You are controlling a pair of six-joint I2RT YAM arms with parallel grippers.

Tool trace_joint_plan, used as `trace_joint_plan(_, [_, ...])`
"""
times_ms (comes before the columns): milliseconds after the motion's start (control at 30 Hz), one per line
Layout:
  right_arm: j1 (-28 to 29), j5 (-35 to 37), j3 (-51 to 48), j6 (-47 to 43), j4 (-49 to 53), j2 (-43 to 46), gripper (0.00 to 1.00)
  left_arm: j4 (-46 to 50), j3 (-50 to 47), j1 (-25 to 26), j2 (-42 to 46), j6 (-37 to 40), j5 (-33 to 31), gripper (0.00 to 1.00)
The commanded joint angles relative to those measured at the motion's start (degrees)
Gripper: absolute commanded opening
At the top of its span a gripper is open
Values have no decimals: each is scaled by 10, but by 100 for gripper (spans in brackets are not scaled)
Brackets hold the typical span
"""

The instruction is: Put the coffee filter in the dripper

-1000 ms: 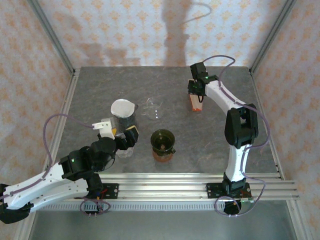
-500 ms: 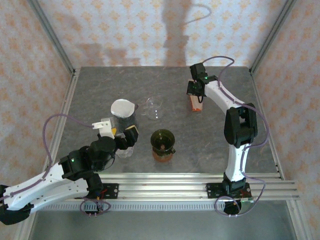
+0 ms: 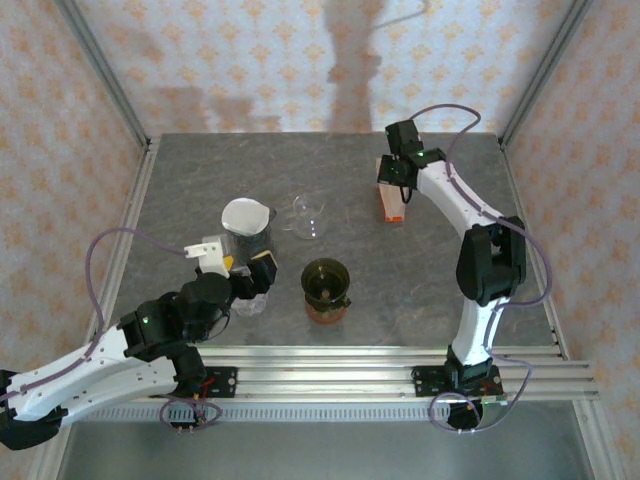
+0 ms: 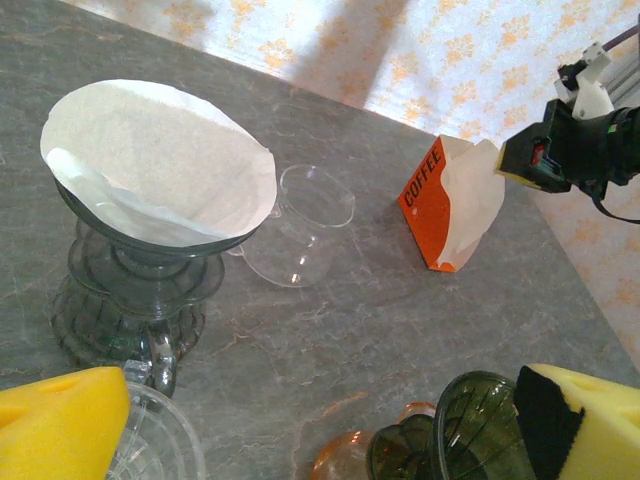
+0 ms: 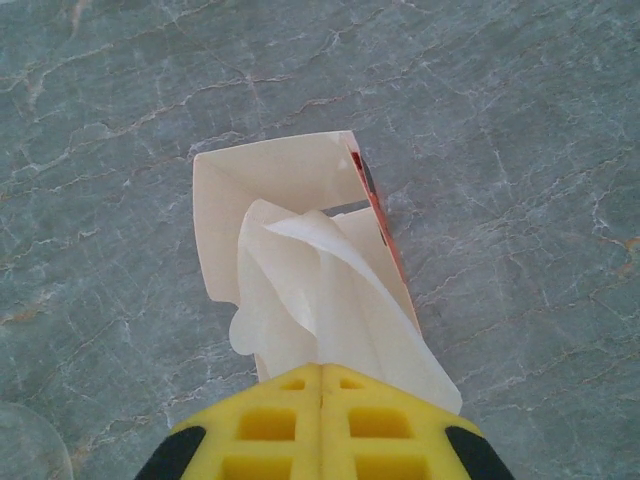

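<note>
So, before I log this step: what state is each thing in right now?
Filter box: open, one filter partly out.
Right gripper: shut on that filter.
Left gripper: open, empty.
Green dripper: upright, no filter.
Grey dripper: upright, paper liner inside.
Glass jug: upright, empty.

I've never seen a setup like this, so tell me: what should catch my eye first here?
At the far right of the table, the right hand is pinched shut on a white paper filter sticking out of an orange coffee box. On the left stands a grey glass dripper with another filter already sitting in it. A dark green dripper sits near the front middle.
</note>
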State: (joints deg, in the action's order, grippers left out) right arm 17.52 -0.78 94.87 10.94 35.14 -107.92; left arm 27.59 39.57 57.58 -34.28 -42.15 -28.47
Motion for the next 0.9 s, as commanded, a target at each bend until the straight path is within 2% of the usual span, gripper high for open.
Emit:
trace_joint_plan(0, [-3, 30, -19, 12, 9, 29, 0, -8, -5, -7, 2, -9, 1, 100])
trace_joint_plan(200, [-3, 49, -61, 14, -8, 116, 0, -8, -2, -7, 8, -5, 5, 100])
trace_joint_plan(467, [22, 19, -141, 31, -7, 274, 0, -12, 7, -7, 14, 0, 21, 100])
trace_joint_plan(667, [98, -18, -184, 29, 52, 398, 0, -1, 21, -8, 11, 0, 36, 100])
trace_joint_plan(867, [209, -72, -169, 31, 157, 482, 0, -9, 23, -9, 10, 2, 53, 100])
